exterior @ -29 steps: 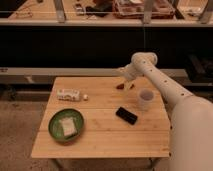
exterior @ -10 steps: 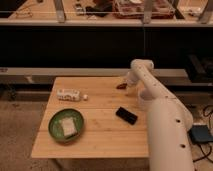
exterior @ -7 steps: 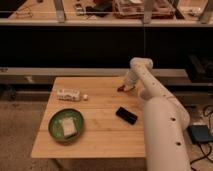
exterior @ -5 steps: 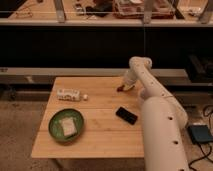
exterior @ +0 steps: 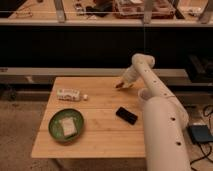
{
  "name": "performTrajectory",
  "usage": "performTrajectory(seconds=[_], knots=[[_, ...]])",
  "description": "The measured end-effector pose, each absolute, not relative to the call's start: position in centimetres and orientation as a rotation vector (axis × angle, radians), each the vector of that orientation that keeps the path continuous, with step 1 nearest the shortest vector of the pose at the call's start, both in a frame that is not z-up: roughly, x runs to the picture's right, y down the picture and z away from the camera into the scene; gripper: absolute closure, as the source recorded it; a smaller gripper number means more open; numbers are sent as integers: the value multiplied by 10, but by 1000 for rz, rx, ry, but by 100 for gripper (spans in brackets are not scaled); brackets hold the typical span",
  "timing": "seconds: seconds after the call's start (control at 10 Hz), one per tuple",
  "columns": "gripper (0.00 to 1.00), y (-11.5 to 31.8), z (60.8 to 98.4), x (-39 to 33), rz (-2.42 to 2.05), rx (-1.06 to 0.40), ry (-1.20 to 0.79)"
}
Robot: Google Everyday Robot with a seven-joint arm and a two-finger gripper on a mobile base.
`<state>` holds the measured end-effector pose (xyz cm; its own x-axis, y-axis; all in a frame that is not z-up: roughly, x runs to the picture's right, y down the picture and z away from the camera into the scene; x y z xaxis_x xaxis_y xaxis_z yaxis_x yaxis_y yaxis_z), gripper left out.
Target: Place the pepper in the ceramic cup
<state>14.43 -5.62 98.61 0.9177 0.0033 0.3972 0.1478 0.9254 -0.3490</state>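
The small dark red-brown pepper [exterior: 120, 86] is held in my gripper just over the wooden table [exterior: 100, 142] near its far edge. My gripper [exterior: 123, 82] is down right at the pepper, reaching from the white arm [exterior: 160, 120], which rises along the table's right side. It holds the pepper. The white ceramic cup [exterior: 142, 93] stands on the right part of the table, to the right of the pepper. It is mostly hidden behind the arm; only its left rim shows.
A black phone-like slab [exterior: 127, 116] lies mid-table near the arm. A green round plate [exterior: 56, 120] holding a pale square item sits front left. A white bottle [exterior: 69, 94] lies on its side at the left. Dark shelving runs behind the table.
The arm has swung in over the table's right side and now covers most of the cup. The gripper has stayed close to the pepper and lowered slightly onto it.
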Motion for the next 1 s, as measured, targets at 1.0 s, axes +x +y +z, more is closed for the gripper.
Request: performTrajectory(seconds=[1.0], knots=[[71,-50,806,200,-162,-288,-467]])
